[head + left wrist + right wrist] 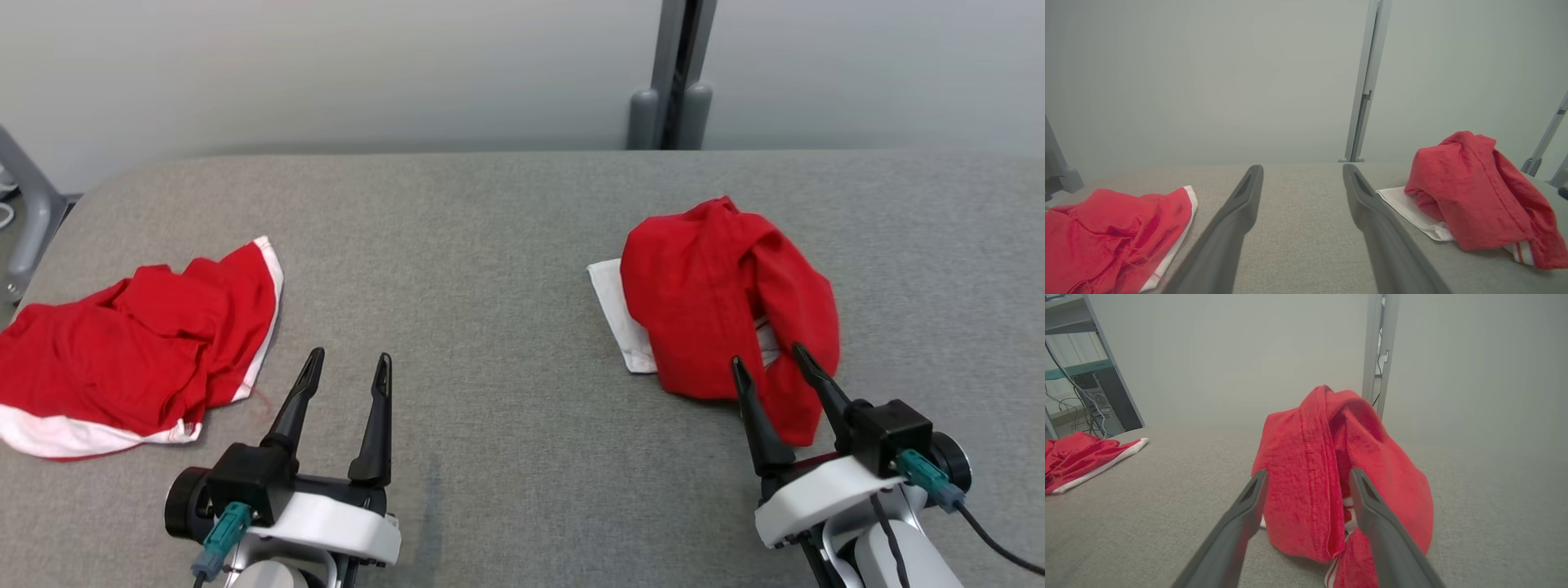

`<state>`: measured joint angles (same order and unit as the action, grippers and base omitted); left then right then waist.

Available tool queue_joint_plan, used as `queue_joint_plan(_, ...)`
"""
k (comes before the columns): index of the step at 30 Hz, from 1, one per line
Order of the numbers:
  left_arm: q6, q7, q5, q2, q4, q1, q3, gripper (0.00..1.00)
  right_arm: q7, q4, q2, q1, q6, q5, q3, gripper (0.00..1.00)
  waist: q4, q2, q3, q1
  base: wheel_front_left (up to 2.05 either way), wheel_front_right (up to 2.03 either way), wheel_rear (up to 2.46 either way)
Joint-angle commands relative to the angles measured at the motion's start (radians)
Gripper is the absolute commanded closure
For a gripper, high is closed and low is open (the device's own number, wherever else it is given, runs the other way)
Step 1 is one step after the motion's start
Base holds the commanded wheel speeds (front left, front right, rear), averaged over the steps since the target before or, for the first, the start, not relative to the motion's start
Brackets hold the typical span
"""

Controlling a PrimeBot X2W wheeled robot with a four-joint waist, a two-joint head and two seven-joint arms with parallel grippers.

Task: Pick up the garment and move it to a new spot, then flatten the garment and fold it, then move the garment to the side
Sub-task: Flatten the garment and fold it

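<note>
two open hands, one at the red heap

the bunched red garment [710,278] lies in a heap on the right part of the grey table [490,245], partly on top of a white piece [612,306] that shows at its left edge. the right hand [767,355] is at the near edge of this heap, fingers spread. in the right wrist view one fold of the cloth is seen between the two fingers, and they are not pressed on it; i cannot tell if they touch the cloth. the left hand [350,357] is over bare table, also spread, holding nothing. just to its left a second red garment [139,343] with a white border lies spread low, well apart from the heap.
</note>
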<state>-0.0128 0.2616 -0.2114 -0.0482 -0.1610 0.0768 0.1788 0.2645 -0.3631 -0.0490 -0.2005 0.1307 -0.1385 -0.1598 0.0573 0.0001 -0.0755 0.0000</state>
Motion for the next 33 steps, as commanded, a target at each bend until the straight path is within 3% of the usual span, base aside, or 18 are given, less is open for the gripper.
queue_joint_plan(1, 0.003, 0.003, -0.001, -0.004, -0.003, 0.021, 0.001, 0.00, 0.002, -0.026, -0.006, -0.024, 0.000, 0.002, -0.004, 0.00, 0.021, -0.0001, -0.026, 0.0000, 0.00, 0.00, 0.00)
queue_joint_plan(15, 0.015, 0.003, -0.011, -0.004, -0.018, 0.061, 0.019, 0.00, 0.002, -0.279, -0.009, -0.146, 0.000, 0.028, 0.065, 0.00, 0.084, -0.0001, -0.087, 0.0000, 0.00, 0.00, 0.00)
queue_joint_plan(16, 0.016, 0.003, -0.011, -0.004, -0.019, 0.061, 0.020, 0.00, 0.002, -0.292, -0.008, -0.151, 0.000, 0.020, 0.057, 0.20, 0.086, -0.0001, -0.088, 0.0000, 0.00, 0.00, 0.00)
queue_joint_plan(17, 0.016, 0.003, -0.011, -0.004, -0.019, 0.061, 0.021, 0.00, 0.002, -0.303, -0.008, -0.157, 0.000, 0.012, 0.047, 0.72, 0.088, -0.0001, -0.089, 0.0000, 0.00, 0.00, 0.00)
queue_joint_plan(18, 0.016, 0.003, -0.010, -0.004, -0.019, 0.063, 0.022, 0.00, 0.002, -0.305, -0.007, -0.164, 0.000, 0.007, 0.033, 1.00, 0.089, -0.0001, -0.090, 0.0000, 0.00, 0.00, 0.00)
queue_joint_plan(25, 0.012, 0.003, -0.012, -0.004, -0.029, 0.063, 0.023, 0.00, 0.002, -0.253, -0.005, -0.182, 0.000, -0.051, -0.059, 1.00, 0.095, -0.0001, -0.073, 0.0000, 0.00, 0.00, 0.00)
queue_joint_plan(33, 0.001, 0.003, -0.020, -0.004, -0.035, 0.049, 0.040, 0.00, 0.002, -0.200, -0.004, -0.296, 0.000, -0.128, -0.279, 1.00, 0.101, -0.0001, -0.039, 0.0000, 0.00, 0.00, 0.00)
